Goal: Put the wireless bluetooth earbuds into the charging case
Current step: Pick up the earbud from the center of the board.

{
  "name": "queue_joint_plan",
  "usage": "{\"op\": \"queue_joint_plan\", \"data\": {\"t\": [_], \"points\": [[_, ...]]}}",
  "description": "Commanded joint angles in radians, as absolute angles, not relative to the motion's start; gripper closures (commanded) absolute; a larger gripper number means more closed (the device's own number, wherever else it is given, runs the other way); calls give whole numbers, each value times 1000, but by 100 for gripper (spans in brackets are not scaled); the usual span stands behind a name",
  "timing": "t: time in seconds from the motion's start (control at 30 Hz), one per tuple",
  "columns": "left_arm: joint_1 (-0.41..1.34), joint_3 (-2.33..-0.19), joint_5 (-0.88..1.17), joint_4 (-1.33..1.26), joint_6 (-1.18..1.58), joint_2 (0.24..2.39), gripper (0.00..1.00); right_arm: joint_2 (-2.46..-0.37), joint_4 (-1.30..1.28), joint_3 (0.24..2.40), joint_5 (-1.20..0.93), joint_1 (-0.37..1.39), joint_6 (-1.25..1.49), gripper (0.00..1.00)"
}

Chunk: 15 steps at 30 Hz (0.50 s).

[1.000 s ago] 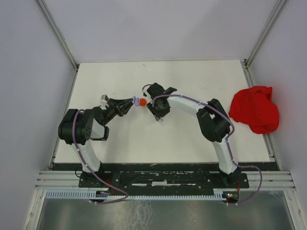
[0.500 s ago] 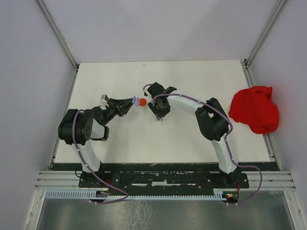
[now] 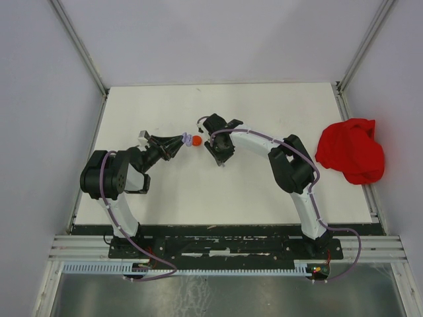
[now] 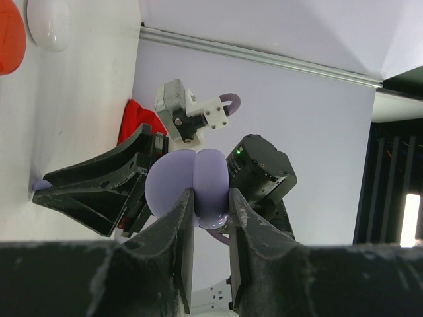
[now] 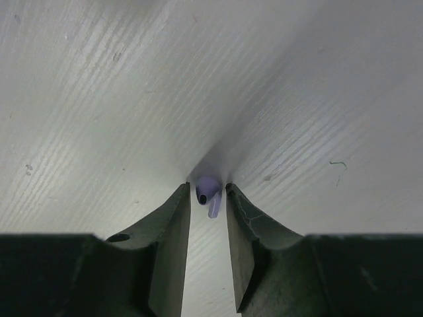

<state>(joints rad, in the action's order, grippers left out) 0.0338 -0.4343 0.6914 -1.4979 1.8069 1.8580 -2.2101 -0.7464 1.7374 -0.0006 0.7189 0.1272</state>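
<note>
My left gripper [image 4: 210,198] is shut on the lavender charging case [image 4: 188,181], held in the air at mid table [image 3: 187,140]. My right gripper [image 5: 207,186] points straight down with its tips on the table. A small purple earbud [image 5: 209,195] lies between its fingers, with a thin gap on each side, so the jaws are narrow but open. The left wrist view shows that same gripper [image 4: 41,187] just beyond the case, with the earbud [image 4: 39,184] at its tips. From above, the earbud peeks out at the right gripper's tips.
A red round disc [image 4: 8,33] and a white round disc [image 4: 49,23] lie on the table near the case; the red one [image 3: 195,141] shows beside the case from above. A crumpled red cloth [image 3: 351,150] sits at the table's right edge.
The right gripper has sunk slightly and narrowed its jaws. The left arm and the case have stayed still.
</note>
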Motion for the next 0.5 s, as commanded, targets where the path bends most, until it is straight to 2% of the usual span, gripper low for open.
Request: {"op": "queue_joint_plan", "data": {"t": [0.0,0.2,0.33,0.47], "points": [[31,-430,710,-1557,1811,1832,97,-2224,-752,1787,-6,715,121,66],[31,-429,709,-1558,1811,1832,97,-2227,-757,1792,-11,713,120,75],[31,-429,708,-1553,1808,1831,97,-2224,-759,1796,-10,710,118,93],[41,-430,703,-1533,1794,1830,97,-2178,-716,1783,16,703,113,96]]}}
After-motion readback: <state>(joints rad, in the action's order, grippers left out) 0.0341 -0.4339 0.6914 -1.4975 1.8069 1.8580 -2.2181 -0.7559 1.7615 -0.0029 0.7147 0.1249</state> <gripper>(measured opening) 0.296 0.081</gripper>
